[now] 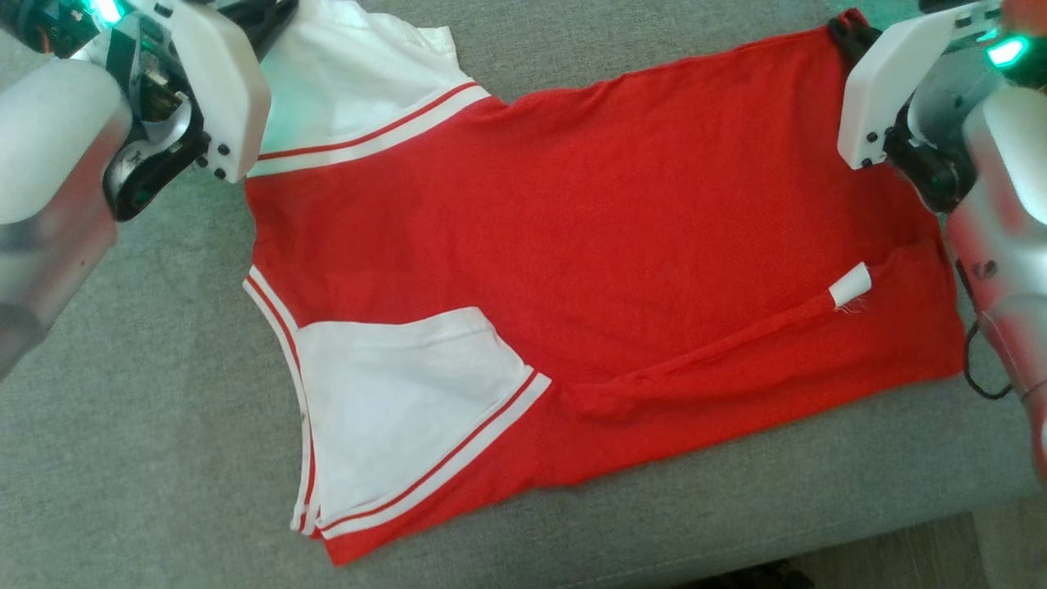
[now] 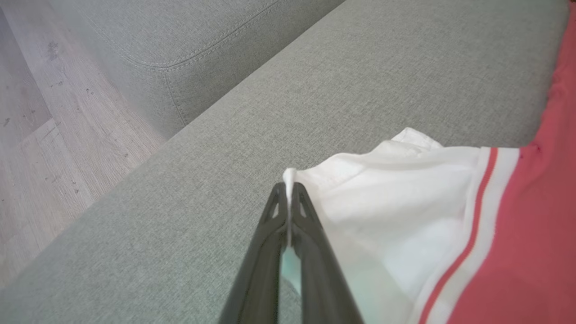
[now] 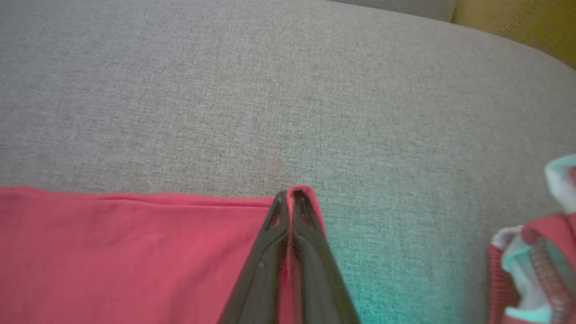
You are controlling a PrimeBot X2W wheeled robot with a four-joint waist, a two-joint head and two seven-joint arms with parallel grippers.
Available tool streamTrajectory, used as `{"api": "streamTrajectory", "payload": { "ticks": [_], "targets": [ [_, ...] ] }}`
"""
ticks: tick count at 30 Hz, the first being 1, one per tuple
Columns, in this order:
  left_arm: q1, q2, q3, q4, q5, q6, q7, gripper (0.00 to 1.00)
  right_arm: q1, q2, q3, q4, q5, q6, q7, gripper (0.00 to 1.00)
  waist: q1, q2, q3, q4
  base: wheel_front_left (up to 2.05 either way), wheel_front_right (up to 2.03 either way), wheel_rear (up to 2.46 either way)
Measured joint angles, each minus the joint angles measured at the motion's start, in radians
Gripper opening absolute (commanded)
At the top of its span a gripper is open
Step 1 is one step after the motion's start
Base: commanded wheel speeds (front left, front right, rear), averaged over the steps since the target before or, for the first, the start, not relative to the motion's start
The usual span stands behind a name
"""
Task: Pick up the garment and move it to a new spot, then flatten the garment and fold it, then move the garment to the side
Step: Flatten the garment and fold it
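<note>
I look down on a grey sofa seat (image 1: 123,425). Beside it stands another grey cushion (image 2: 180,31) with a stitched seam. Pale wood floor (image 2: 31,148) lies past its edge, and a mustard-yellow surface (image 3: 517,22) lies beyond its far side.

The shirt (image 1: 589,221) is red, its sleeves (image 1: 393,409) white with red-and-white striped edges. The sofa (image 1: 123,425) is grey. My fingers (image 2: 256,279) are black.

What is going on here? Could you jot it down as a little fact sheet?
surface: grey sofa cushion
garment: red and white shirt, spread nearly flat
left gripper: shut on the edge of a white sleeve
right gripper: shut on a red corner
wrinkle: long fold beside the white tag
</note>
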Motion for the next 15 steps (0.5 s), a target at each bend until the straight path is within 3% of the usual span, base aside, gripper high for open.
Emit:
{"api": "streamTrajectory", "payload": {
  "ticks": [5, 10, 15],
  "targets": [
    [-0.011, 0.001, -0.008, 0.007, 0.034, 0.000, -0.054, 0.00, -0.023, -0.007, -0.004, 0.032, -0.003, 0.000, -0.051, 0.00, 0.0000, 0.0000, 0.003, 0.002, 0.00, 0.00, 0.00],
    [-0.052, -0.001, -0.015, 0.043, 0.114, 0.000, -0.195, 0.00, -0.037, -0.010, -0.030, 0.043, 0.024, 0.000, -0.109, 0.00, 0.0000, 0.0000, 0.000, 0.003, 0.00, 0.00, 0.00],
    [-0.075, -0.026, -0.011, 0.106, 0.128, 0.000, -0.293, 0.00, -0.036, -0.035, -0.033, 0.035, 0.073, 0.000, -0.163, 0.00, 0.0000, 0.0000, -0.015, 0.010, 0.00, 0.00, 0.00]
  ]
}}
